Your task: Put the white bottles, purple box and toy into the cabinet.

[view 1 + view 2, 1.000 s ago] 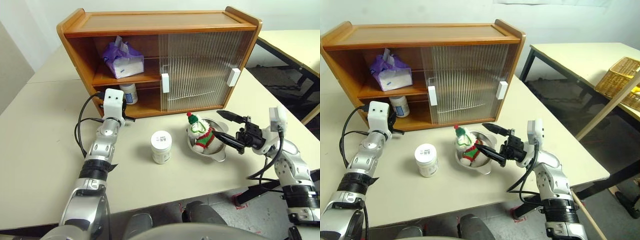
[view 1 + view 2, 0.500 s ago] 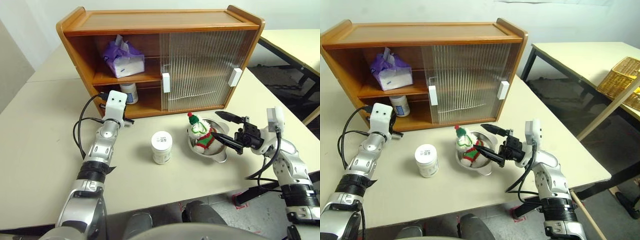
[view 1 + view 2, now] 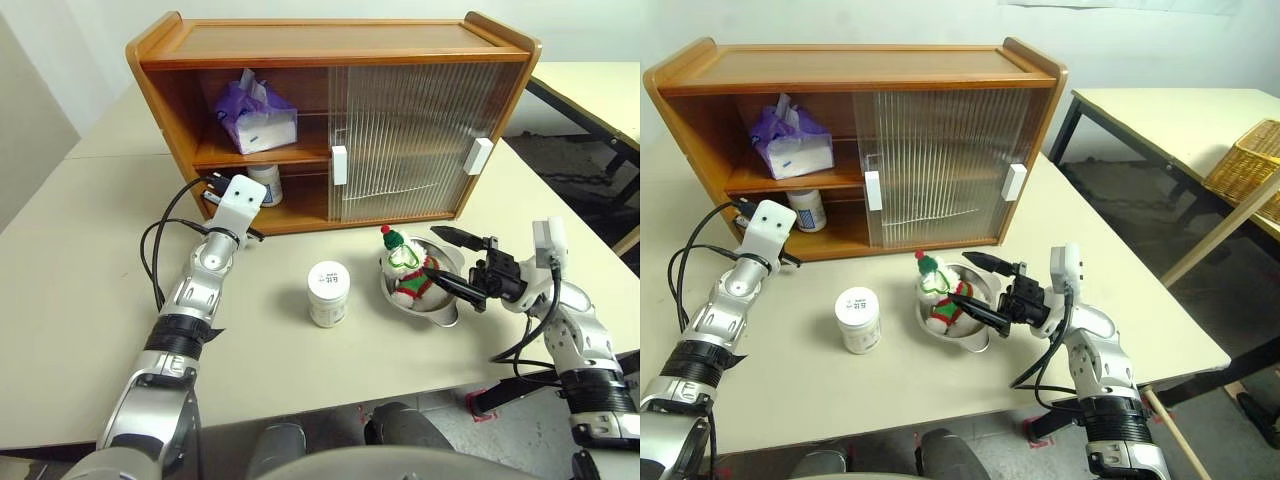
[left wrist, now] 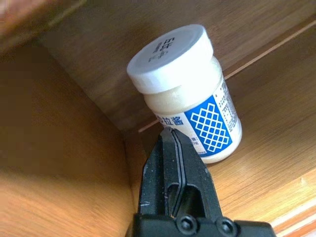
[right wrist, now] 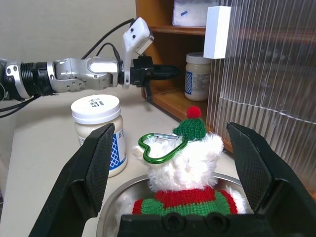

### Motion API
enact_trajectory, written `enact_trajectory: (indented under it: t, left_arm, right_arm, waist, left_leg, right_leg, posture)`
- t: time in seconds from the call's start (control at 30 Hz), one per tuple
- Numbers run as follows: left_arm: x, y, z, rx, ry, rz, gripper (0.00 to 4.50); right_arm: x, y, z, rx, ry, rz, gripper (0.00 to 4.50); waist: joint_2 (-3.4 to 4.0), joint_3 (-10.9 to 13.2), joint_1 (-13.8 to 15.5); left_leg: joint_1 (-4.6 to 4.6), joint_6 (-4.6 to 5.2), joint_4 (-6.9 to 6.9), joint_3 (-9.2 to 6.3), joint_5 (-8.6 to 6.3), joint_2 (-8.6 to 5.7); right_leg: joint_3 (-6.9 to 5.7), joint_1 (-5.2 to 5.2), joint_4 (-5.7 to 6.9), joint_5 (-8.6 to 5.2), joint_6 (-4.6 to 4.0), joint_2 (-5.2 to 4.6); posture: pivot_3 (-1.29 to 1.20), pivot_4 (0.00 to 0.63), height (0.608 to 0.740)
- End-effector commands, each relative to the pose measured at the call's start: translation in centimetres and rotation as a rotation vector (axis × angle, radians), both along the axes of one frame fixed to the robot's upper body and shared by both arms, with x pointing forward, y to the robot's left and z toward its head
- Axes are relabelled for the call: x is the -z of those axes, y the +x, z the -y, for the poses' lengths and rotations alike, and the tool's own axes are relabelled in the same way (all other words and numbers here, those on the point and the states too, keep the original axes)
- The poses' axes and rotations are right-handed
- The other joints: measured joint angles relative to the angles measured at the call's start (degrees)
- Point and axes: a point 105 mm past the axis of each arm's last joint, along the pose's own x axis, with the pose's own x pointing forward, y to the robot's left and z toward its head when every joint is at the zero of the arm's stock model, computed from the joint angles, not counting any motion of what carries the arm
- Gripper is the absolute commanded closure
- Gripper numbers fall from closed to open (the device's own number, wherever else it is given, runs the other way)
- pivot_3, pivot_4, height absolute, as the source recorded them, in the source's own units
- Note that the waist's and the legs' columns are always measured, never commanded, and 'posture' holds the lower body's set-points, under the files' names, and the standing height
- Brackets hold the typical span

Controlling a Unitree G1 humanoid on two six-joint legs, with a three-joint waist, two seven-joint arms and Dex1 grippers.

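Note:
The wooden cabinet (image 3: 330, 45) stands at the back of the table with its left side open. On its upper shelf lies the purple box (image 3: 258, 118). One white bottle (image 4: 185, 94) stands on the lower shelf, and my left gripper (image 4: 170, 136) is shut and empty just in front of it. The other white bottle (image 3: 328, 293) stands on the table before the cabinet. The toy (image 3: 405, 268) sits upright in a steel bowl (image 3: 445, 308). My right gripper (image 3: 440, 258) is open, one finger on either side of the toy, apart from it.
The two ribbed sliding doors (image 3: 400, 140) cover the cabinet's middle and right. A black cable (image 3: 160, 250) loops off my left wrist over the table. A second table (image 3: 1170, 110) with a wicker basket (image 3: 1250, 165) stands to the right, across a gap.
My left wrist has rolled in front of the lower shelf. The whole picture has shifted a little with the camera. The right gripper has stayed at the toy.

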Motion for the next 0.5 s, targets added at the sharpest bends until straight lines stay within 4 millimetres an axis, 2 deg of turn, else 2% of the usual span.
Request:
enact_trajectory:
  t: [0.03,0.5]
  left_arm:
    - [0.7,0.2,0.3,0.021,0.076,-0.038,4.47]
    - [0.6,2.0,0.2,0.037,0.188,-0.065,4.47]
  right_arm:
    - [0.2,0.0,0.2,0.002,-0.013,0.009,0.00]
    - [0.5,-0.3,0.4,0.015,-0.022,0.011,0.00]
  waist:
    - [0.00,0.0,0.0]
    - [0.00,0.0,-0.1]
  left_leg:
    - [0.00,0.00,0.00,0.00,0.00,0.00]
    - [-0.01,0.02,0.01,-0.01,-0.01,0.00]
  right_leg:
    - [0.00,0.00,0.00,0.00,0.00,0.00]
    - [0.00,0.00,-0.01,0.00,0.03,-0.01]
  posture:
    - [-0.14,0.000,0.740]
    - [-0.16,0.000,0.740]
